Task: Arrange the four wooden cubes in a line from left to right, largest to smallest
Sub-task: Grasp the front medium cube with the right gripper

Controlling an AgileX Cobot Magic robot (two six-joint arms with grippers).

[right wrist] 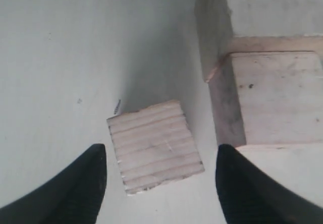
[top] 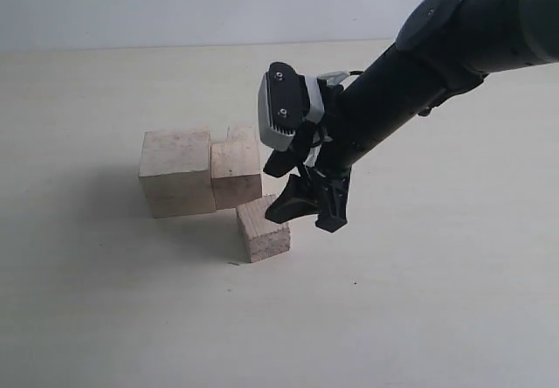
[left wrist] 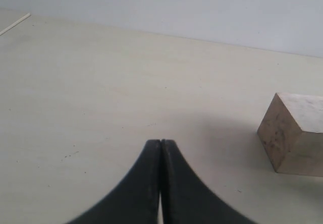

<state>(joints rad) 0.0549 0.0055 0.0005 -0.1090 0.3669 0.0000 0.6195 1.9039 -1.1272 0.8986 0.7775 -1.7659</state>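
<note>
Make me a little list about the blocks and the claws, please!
big cube: farthest left, touching the mid cube
mid cube: right beside the big cube
back cube: behind the mid cube, mostly hidden
small cube: alone in front, turned askew
right claw: open, over the small cube, not gripping it
left claw: shut, holding nothing, away from the row
table: pale and plain
row done: not yet
</note>
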